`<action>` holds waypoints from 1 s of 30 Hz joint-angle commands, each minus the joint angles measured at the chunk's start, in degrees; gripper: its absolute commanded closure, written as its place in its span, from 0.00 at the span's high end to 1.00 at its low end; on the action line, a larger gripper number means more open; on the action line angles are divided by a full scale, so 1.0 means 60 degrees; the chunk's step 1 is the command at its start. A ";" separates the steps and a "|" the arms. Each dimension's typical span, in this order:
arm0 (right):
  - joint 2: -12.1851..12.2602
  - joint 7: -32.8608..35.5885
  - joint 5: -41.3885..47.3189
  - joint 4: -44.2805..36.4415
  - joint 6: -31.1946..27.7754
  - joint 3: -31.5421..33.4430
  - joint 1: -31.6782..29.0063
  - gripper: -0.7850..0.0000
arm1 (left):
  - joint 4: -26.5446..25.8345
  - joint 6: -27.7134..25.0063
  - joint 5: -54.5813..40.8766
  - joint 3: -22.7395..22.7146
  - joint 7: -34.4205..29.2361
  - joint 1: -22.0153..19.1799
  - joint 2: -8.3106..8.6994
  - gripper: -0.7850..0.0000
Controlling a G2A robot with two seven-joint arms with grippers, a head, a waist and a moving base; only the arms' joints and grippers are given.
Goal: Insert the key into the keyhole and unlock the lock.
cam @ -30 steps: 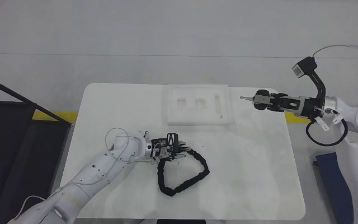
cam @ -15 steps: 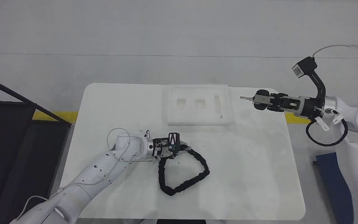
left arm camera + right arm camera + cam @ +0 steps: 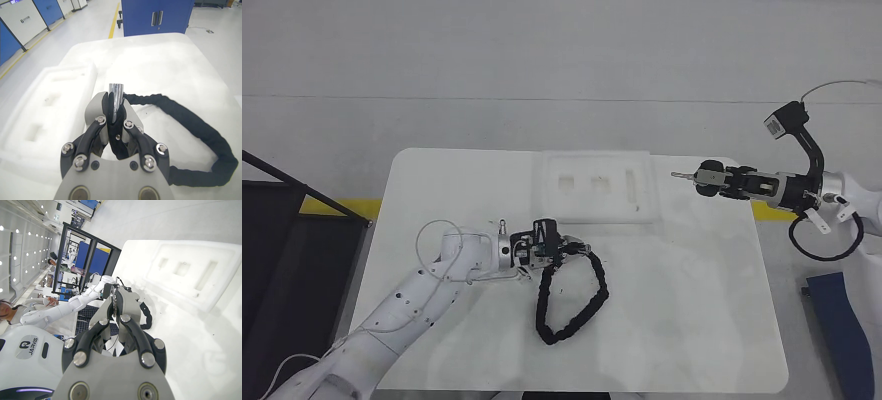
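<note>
The lock is a chrome cylinder point(image 3: 116, 88) on a black fabric-covered cable loop point(image 3: 572, 295). My left gripper point(image 3: 547, 243) is shut on that cylinder near the table's middle, in front of the foam tray, and the cylinder's end pokes out past the fingertips point(image 3: 113, 99). The cable point(image 3: 198, 130) trails from the gripper and lies on the table. My right gripper point(image 3: 704, 179) hovers over the table's back right part, shut on the small metal key point(image 3: 679, 176), whose tip points toward the tray. The key point(image 3: 114, 306) sits edge-on between the fingers.
A white foam tray point(image 3: 594, 186) with three rectangular recesses lies at the table's back centre. The white table point(image 3: 692, 320) has bare room at its right and front. A black frame point(image 3: 292, 190) stands off the left side.
My left gripper has moved back toward the tray with the lock, and the cable loop has swung and stretched into a narrower shape. The right arm has stayed still.
</note>
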 commanded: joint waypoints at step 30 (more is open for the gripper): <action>0.0677 0.2393 -0.0770 -0.2232 0.1610 0.1241 0.0217 0.00 | -0.1281 -0.1329 -0.2024 -0.0047 0.1749 -0.1039 -0.0533 0.00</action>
